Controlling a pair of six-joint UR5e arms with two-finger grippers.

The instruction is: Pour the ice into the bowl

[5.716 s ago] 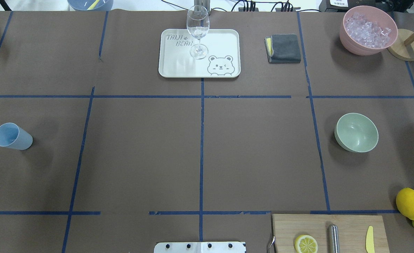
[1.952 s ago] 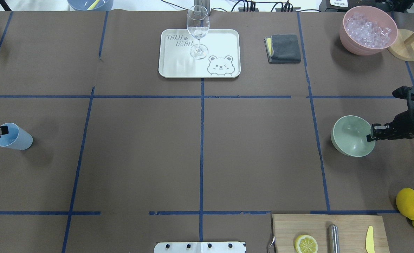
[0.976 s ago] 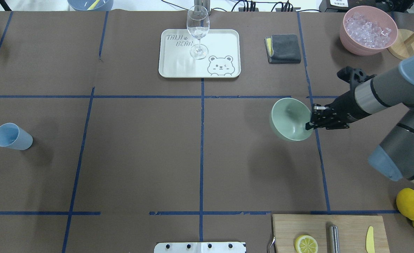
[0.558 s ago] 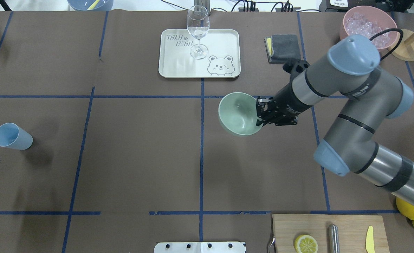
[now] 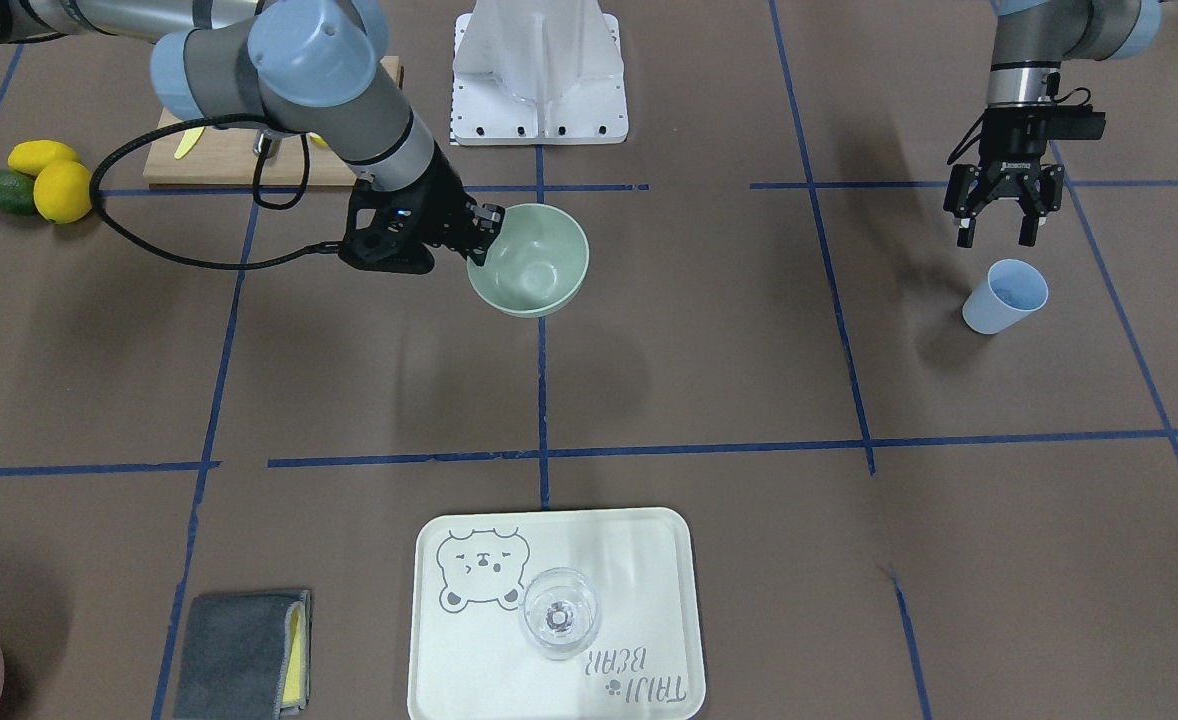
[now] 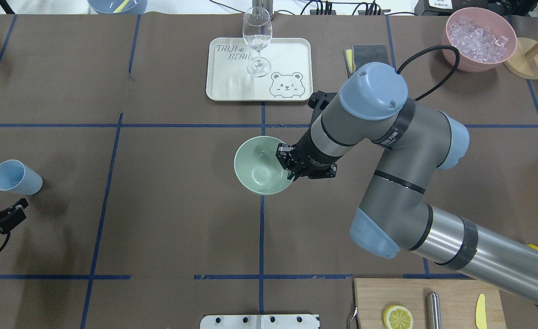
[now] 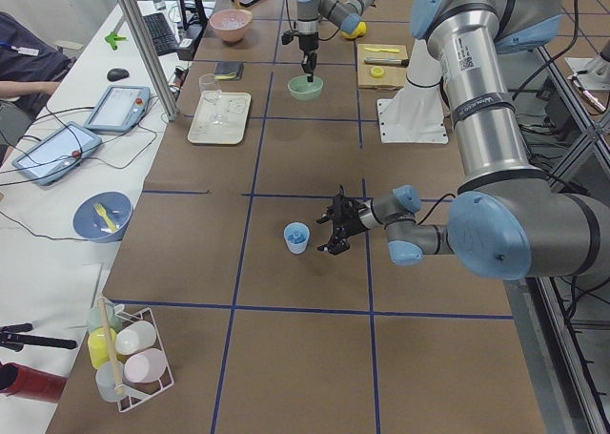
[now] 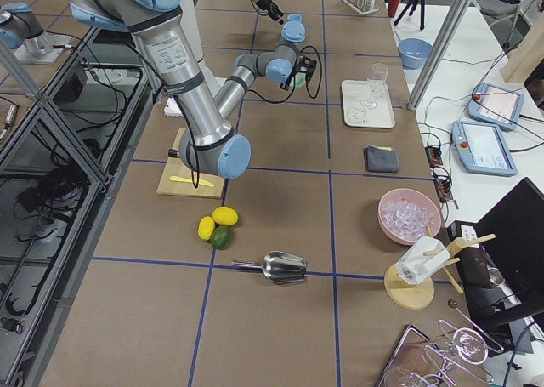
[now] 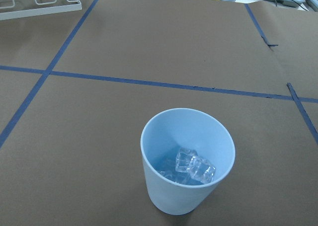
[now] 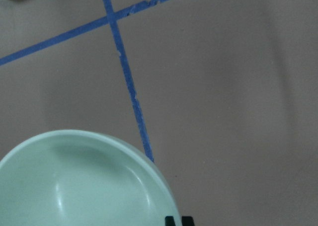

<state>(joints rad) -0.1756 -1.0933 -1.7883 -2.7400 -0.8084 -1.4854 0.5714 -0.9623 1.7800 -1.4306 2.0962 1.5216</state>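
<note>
Right claw [image 6: 287, 167]: pressed together on the rim of the sage-green bowl [image 6: 259, 164], one finger inside the rim and one outside, pinching the side of the bowl nearest the arm.

Sage-green bowl: located at the middle of the counter [image 6: 182, 205], over the centre blue tape line. It sits mouth up and slightly tilted. In the front-facing view its shadow falls apart from it, so it appears raised off the surface. The smooth inside is visible in the right wrist view.

Left claw [image 5: 996, 240]: spread wide, pointing down, gripping nothing. It hangs just beside the light blue cup [image 5: 1006, 296] on the robot's side, apart from it.

Light blue cup: upright on the counter at the robot's left, well apart from the bowl.

Ice cubes [image 9: 195, 167]: a small cluster of clear cubes lying at the bottom of the light blue cup, as seen from the left wrist view.

Other items: a pink tub [image 6: 451, 48] of whitish lumps stands at the far right corner. A wine glass [image 6: 256, 41] stands on the bear-printed tray [image 6: 232, 87] at the far centre. A wooden cutting board [image 6: 456, 292] with a lemon half [image 6: 398, 316] lies at the near right edge.
</note>
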